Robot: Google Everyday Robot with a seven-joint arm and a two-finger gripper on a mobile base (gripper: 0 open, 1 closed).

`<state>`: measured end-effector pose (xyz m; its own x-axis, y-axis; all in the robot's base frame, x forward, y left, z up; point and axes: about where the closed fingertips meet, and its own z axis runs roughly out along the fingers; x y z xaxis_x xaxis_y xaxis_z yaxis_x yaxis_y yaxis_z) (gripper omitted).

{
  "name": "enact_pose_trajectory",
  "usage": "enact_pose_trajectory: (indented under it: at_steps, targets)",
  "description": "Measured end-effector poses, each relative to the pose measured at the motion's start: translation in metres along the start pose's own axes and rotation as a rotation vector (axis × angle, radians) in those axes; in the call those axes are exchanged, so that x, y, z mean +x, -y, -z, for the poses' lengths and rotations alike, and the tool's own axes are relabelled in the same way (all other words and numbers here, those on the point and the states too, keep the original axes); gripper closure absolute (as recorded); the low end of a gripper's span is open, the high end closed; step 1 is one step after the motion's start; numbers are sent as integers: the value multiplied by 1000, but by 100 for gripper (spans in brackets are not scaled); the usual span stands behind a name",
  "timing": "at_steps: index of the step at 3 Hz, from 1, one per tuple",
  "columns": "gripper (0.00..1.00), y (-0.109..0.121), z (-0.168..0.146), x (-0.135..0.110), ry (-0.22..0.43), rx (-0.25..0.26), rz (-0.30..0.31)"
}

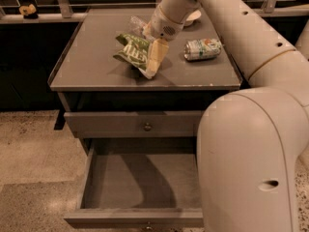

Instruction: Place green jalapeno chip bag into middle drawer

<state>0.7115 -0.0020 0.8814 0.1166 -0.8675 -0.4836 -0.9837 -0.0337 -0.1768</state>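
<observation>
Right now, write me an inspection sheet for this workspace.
Surface: grey cabinet top, flat.
Job's things: green jalapeno chip bag lies crumpled on the top; middle drawer stands open, bag not yet in it.
Clutter: silver-green can on its side, right of the bag; clear plastic bottle behind the bag.
Grippers: end effector is down at the bag's right edge; open, not gripping.
Cables: nothing seen.
Surroundings: upper drawer shut; speckled floor; small object on the back ledge.
</observation>
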Motion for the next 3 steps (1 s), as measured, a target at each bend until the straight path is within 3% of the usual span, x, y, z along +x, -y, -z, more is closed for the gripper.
enact_pose_trajectory:
  at_steps: [1,2,3]
  targets:
    - [0,-18,-31,9,-61,-39,-33]
    - [0,-32,-45,22,-78,-35,-74]
    - [0,-33,-61,17,-94,-71,-21]
